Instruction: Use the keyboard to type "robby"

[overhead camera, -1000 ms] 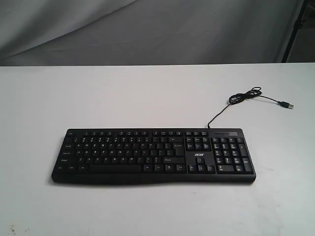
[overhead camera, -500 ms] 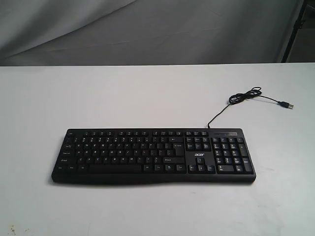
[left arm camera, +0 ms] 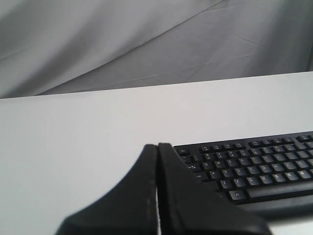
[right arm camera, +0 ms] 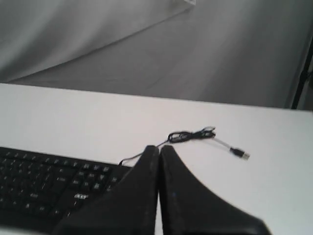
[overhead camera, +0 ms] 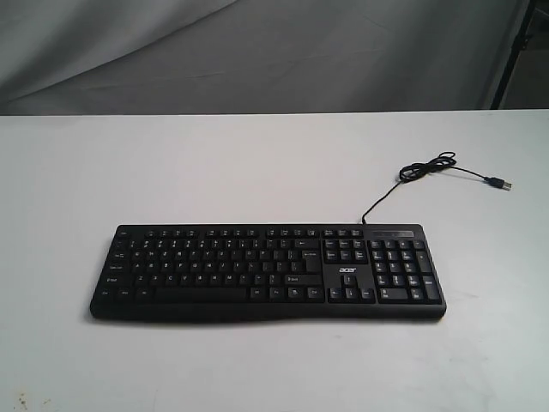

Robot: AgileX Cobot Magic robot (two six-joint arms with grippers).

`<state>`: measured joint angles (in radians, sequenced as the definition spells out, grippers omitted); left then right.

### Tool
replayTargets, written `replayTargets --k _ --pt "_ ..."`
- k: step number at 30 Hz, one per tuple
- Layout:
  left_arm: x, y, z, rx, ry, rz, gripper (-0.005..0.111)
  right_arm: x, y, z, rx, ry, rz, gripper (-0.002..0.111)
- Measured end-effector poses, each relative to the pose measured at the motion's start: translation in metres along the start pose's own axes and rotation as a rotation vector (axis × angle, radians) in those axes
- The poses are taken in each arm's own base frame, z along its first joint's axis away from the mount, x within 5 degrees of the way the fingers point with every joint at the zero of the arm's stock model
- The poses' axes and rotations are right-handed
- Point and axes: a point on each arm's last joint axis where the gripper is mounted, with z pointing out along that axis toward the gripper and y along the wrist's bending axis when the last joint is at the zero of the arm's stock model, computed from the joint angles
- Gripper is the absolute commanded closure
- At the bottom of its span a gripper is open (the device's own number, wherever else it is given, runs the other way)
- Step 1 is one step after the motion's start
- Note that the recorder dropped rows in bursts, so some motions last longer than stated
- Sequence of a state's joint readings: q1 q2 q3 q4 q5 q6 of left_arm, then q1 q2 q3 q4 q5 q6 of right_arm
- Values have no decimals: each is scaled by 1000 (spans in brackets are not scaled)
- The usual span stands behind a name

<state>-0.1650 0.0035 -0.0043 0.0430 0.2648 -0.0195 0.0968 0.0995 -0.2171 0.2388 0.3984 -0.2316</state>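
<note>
The black keyboard (overhead camera: pixel 268 273) lies flat on the white table (overhead camera: pixel 257 163), number pad and small acer logo toward the right; its thin cable (overhead camera: pixel 425 172) coils behind it and ends in a loose USB plug (overhead camera: pixel 499 183). Neither arm shows in the exterior view. In the left wrist view my left gripper (left arm camera: pixel 157 145) is shut and empty, held above the table beside the keyboard (left arm camera: pixel 254 169) at its Esc end. In the right wrist view my right gripper (right arm camera: pixel 160 147) is shut with nothing in it, above the keyboard (right arm camera: pixel 44 186) at its number-pad end, with the cable (right arm camera: pixel 190 135) beyond.
A grey cloth backdrop (overhead camera: pixel 257 51) hangs behind the table's far edge. A dark stand leg (overhead camera: pixel 513 51) rises at the far right. Bare white tabletop surrounds the keyboard on all sides.
</note>
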Motion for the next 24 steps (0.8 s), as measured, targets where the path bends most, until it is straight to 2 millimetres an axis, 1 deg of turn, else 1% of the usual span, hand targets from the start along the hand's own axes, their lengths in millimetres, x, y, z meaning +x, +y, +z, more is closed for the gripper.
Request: replayTargets --k 2,3,4,5,6,7,8,9,10,11,12,13,14,15,16,17,18,21,24 --pt "0 0 0 0 0 0 107 -27 -1 -3 14 -19 -42 108" --pt "0 0 0 0 0 0 107 -49 -2 -1 21 -13 -64 108" --pt "0 0 0 0 0 0 107 -58 -3 2 23 -1 -69 108" --pt "0 0 0 0 0 0 107 -76 -4 9 23 20 -75 108" --pt "0 0 0 0 0 0 107 -81 -4 12 21 32 -78 108" --pt "0 0 0 0 0 0 107 -91 -3 21 2 60 -84 108" --pt "0 0 0 0 0 0 107 -93 -3 27 -11 75 -86 108" --pt "0 0 0 0 0 0 107 -95 -1 41 -36 109 -71 108" --pt "0 0 0 0 0 0 107 -92 3 55 -65 168 -22 108" --pt "0 0 0 0 0 0 107 -90 6 61 -84 200 20 108" --pt "0 0 0 0 0 0 107 -84 14 73 -121 265 113 108" --pt "0 0 0 0 0 0 107 -81 20 79 -149 301 139 108" --pt "0 0 0 0 0 0 107 -80 36 89 -226 372 125 108" --pt "0 0 0 0 0 0 107 -81 46 96 -268 420 100 108" --pt "0 0 0 0 0 0 107 -85 67 109 -341 499 48 108" --pt "0 0 0 0 0 0 107 -88 79 119 -376 543 17 108" --pt "0 0 0 0 0 0 107 -91 104 141 -428 632 -44 108" --pt "0 0 0 0 0 0 107 -102 141 172 -505 690 -99 108" --pt "0 0 0 0 0 0 107 -108 173 199 -569 701 -126 108"
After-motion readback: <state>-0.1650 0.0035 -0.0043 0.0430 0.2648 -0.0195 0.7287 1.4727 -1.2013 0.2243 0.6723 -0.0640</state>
